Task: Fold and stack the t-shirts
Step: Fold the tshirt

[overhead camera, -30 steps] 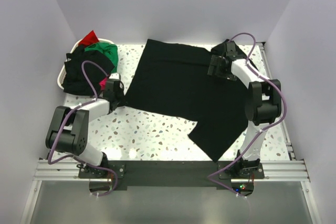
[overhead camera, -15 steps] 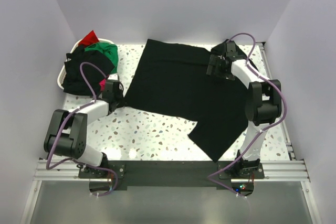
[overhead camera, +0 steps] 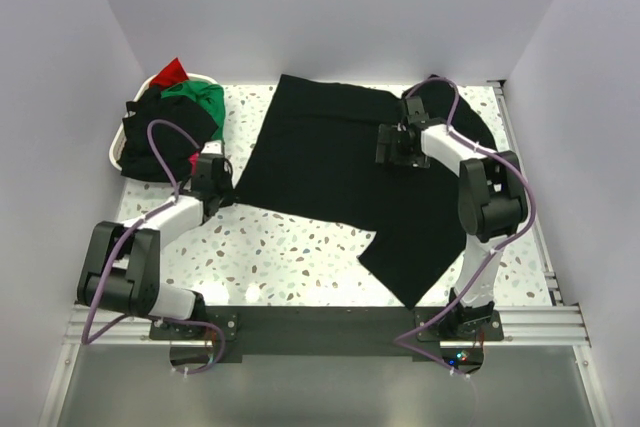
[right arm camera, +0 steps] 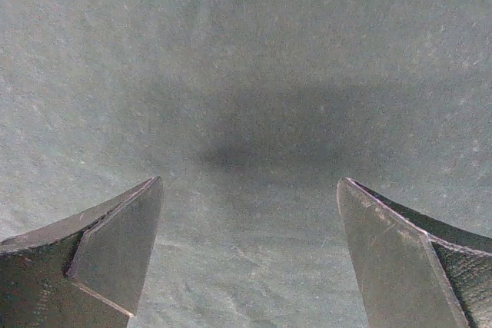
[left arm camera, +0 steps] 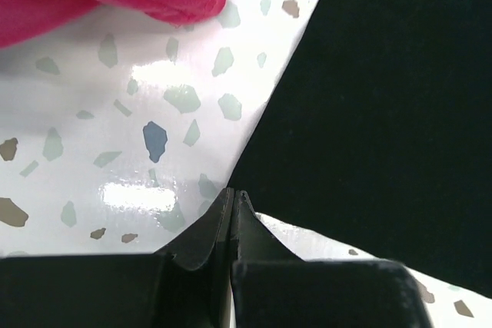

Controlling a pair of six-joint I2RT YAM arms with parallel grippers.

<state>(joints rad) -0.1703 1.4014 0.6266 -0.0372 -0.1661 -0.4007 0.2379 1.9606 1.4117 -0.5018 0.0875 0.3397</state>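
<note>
l. gripper (left arm camera: 233, 193) jaws were seen closed at black t-shirt's (overhead camera: 320, 162) 8 o'clock corner; whether cloth was pinched couldn't be told. r. gripper (right arm camera: 250, 179) was spread wide open just over it.

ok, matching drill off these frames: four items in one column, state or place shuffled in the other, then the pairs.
Items:
1. left hand
2. right hand
3. black t-shirt
4. white basket

States or places:
A. far left, piled full
B. open, just above black cloth
C. shut, at the t-shirt's left edge
D. spread out across the middle

Pairs: 1-C, 2-B, 3-D, 4-A
</note>
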